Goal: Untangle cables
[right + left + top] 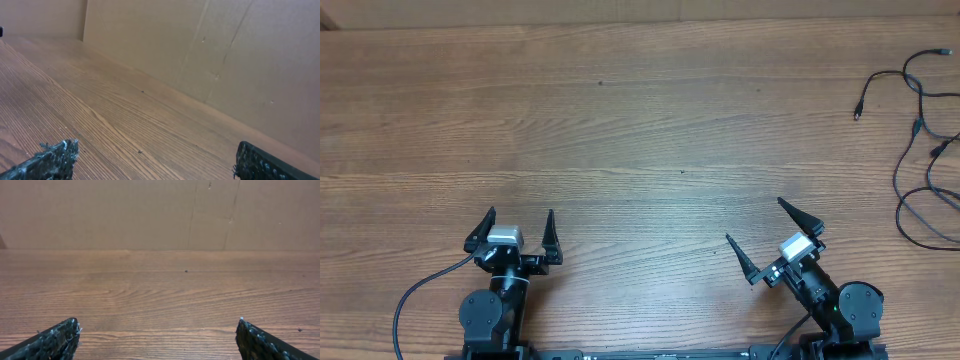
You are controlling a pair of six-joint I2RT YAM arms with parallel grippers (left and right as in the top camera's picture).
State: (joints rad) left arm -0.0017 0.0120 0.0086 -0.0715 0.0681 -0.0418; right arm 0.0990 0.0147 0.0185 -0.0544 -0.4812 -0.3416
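The cables (923, 150), thin black cords in loose loops with small plugs, lie at the table's far right edge in the overhead view, partly cut off by the frame. One plug end (858, 113) points left. My left gripper (521, 226) stands open near the front left, far from the cables, nothing between its fingers. My right gripper (755, 222) is open too, at the front right, angled left, roughly a forearm's length short of the cables. Both wrist views show only bare wood between the left gripper (159, 330) fingertips and the right gripper (156, 152) fingertips.
The wooden table (640, 120) stretches bare across the middle and left. A brown cardboard wall (160, 210) rises along the far edge. A black arm lead (415, 295) curls beside the left arm base.
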